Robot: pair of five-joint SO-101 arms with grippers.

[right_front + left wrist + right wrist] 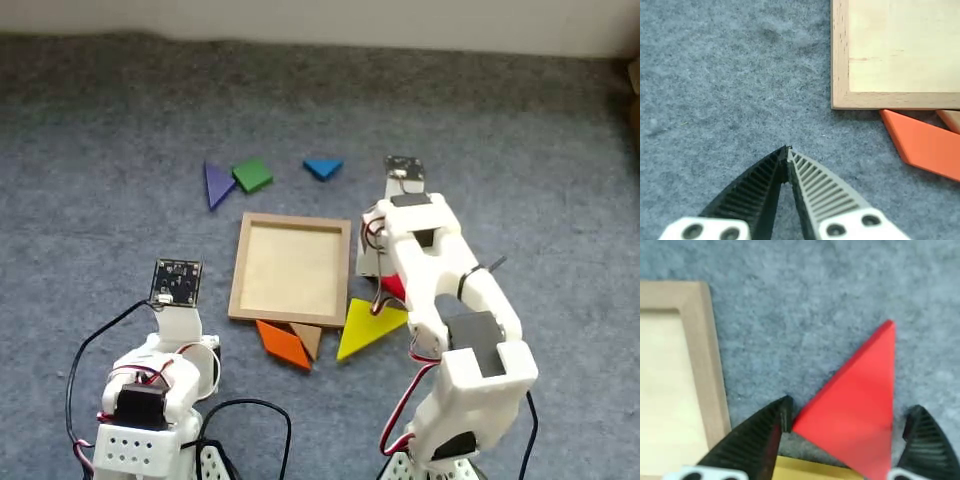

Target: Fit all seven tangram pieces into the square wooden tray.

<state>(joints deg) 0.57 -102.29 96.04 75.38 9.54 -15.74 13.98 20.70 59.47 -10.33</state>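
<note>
Two tools: left tool [786, 152] clenched over carpet [715, 75], right tool [850, 407] released, straddling the red triangle [860, 385].

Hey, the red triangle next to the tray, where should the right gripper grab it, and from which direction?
Probably straight down from above, since the red triangle lies flat on the carpet. Pinch across its wide middle, from the slanted long edge to the straight edge, clear of the sharp tip. The open right gripper straddles it there.
</note>
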